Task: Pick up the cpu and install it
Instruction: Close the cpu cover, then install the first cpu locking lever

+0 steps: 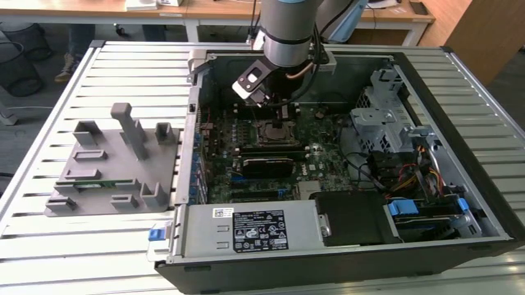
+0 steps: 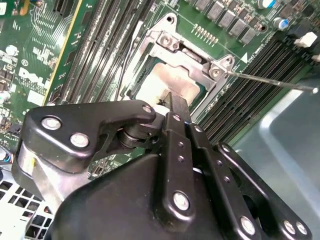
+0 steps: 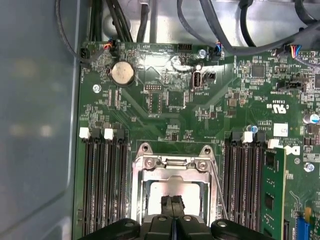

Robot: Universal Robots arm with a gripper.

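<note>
Inside the open computer case (image 1: 345,153), which takes up the bench (image 1: 123,67) from its middle to the edge on the exterior view's right, the gripper (image 1: 284,125) hangs straight down over the motherboard (image 1: 320,141). In both wrist views its two black fingers are pressed together with no gap, nothing between them, and their tips (image 3: 172,202) (image 2: 176,102) are right over the cpu (image 3: 192,200) (image 2: 167,80). I cannot tell whether they touch it.

The cpu lies flat in the socket (image 3: 172,165), a small square with a bright silvery-grey top that glares under the light. A metal frame with two screw heads borders it. A thin wire lever (image 2: 270,80) stands out from the socket's side. Rows of dark memory slots (image 3: 102,180) flank the socket on both sides, and a round coin battery (image 3: 122,73) sits further up the board.

Near the bench's edge on the exterior view's left stands a grey fixture (image 1: 123,160) holding a long green memory stick (image 1: 94,183).
</note>
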